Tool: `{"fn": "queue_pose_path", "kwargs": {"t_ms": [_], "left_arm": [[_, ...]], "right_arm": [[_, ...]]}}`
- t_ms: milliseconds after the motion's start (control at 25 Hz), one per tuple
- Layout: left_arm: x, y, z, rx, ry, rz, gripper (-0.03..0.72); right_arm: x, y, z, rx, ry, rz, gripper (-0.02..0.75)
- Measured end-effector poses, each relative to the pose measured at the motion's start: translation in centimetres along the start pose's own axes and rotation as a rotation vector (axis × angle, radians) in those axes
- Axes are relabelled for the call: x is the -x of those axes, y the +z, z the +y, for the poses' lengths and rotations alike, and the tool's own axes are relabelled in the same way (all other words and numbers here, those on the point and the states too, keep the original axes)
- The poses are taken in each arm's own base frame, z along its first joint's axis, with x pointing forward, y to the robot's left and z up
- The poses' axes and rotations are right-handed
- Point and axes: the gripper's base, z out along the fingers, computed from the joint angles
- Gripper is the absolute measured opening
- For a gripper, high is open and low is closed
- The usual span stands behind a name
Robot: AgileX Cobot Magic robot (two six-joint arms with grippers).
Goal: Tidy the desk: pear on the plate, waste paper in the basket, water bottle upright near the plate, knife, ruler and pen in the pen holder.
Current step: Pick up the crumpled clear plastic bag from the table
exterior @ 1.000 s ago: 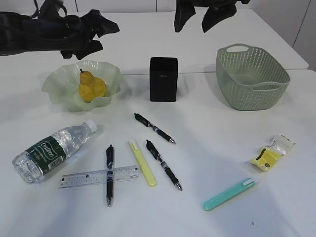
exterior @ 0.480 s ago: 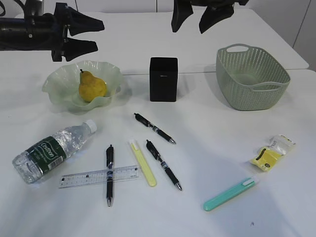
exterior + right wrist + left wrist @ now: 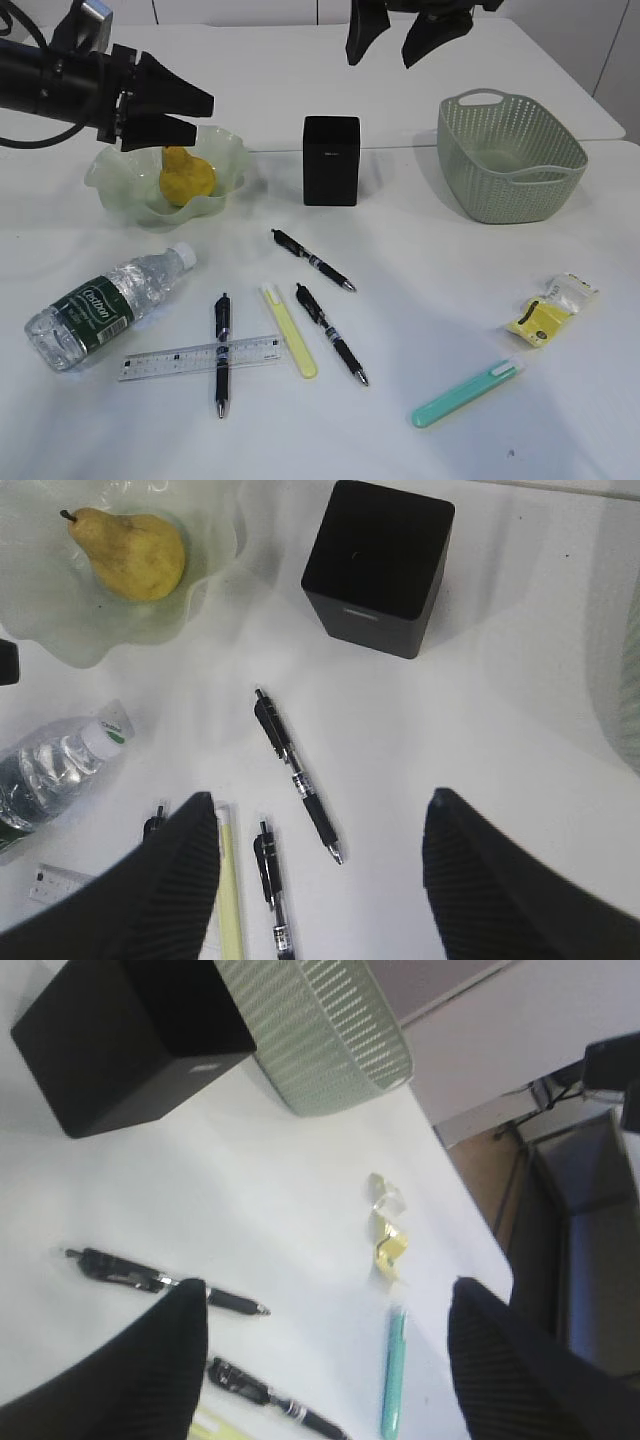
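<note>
The left gripper (image 3: 190, 112), jaws spread and holding nothing, hangs at the far left above the plate (image 3: 112, 170), a ruffled pale green glass dish. The pear (image 3: 186, 178) sits in that dish, so that part of the tidying looks done.

Nearer on the left, the water bottle (image 3: 105, 304) lies on its side on the desk (image 3: 420, 240), not yet upright. Just beside it the clear ruler (image 3: 198, 357) lies flat, crossed by a black pen (image 3: 221, 352). A yellow highlighter (image 3: 289, 329) and two more black pens (image 3: 329, 332) are scattered in the middle.

Behind them stands the black pen holder (image 3: 331, 160), probably waiting for these items. The right gripper (image 3: 395, 35), also spread and empty, hovers high above it at the far edge.

On the right, a teal knife (image 3: 466, 394) lies near the front. Beyond it sits the waste paper (image 3: 551, 309), well apart from the sage green basket (image 3: 510, 155) at the far right.
</note>
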Motion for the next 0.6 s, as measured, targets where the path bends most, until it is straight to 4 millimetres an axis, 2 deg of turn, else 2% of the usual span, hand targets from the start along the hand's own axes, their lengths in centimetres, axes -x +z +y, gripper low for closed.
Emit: {"fn": "queue_pose_path", "kwargs": {"t_ms": [320,600], "left_arm": [[0.2,-2.5,-3.1,0.164,0.201,0.146,0.527],[-0.2,-4.3,-4.7,0.289,0.233,0.225,0.527]], "right_arm": [[0.0,-0.2,0.0,0.001,0.0,-0.004,0.502],[0.0,-2.1,0.2,0.008,-0.004,-0.041,0.502]]}}
